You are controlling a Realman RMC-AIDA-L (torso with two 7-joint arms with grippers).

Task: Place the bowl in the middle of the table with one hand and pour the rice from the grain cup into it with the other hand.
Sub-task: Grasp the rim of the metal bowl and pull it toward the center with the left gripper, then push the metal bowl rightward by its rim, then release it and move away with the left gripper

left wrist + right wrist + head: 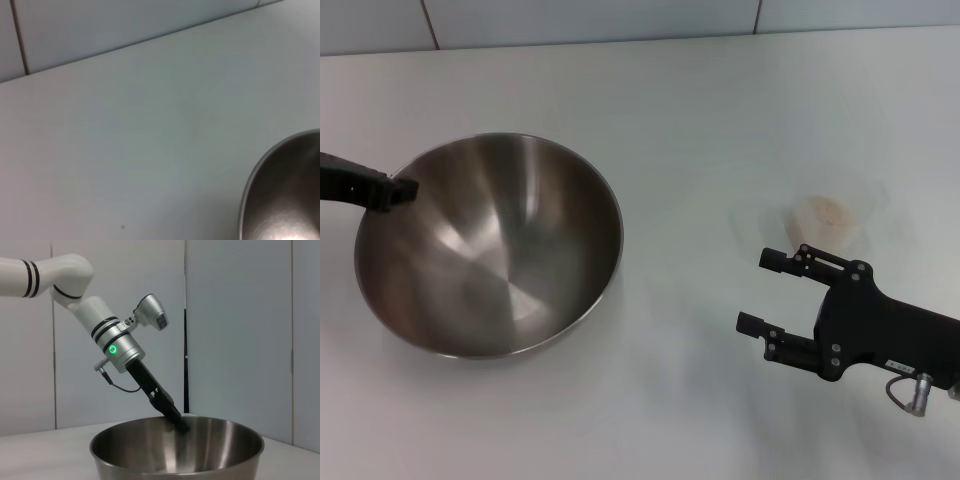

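1. The bowl (490, 245) sits on the left part of the white bench (670, 100). It is big and shiny, and nothing is in it.

2. The left gripper (398, 190) is at the bowl's left rim. From the right wrist view its black tip (176, 421) reaches down over the rim, one part inside the bowl. It looks closed on the rim, pinching the thin metal edge. A rim is a good place to hold, because the bowl is too wide to grab around.

3. I think this grip is there so the arm can slide or carry the bowl. The bowl is to the left of the middle, so it seems it has some way to go to the right.

4. The cup (825, 222) stands on the right side, well apart from the bowl. It is clear and hard to see. The rice (828, 211) shows as a pale patch inside it.

5. The right gripper (761, 292) hangs just near of the cup, not touching it. Its two fingers are spread wide and point left. It is open so the cup can fit between them.

6. Keeping the cup far from the bowl is smart. The moving bowl cannot bump it and spill the rice.

7. The cup looks light and thin, so a soft squeeze would be best.
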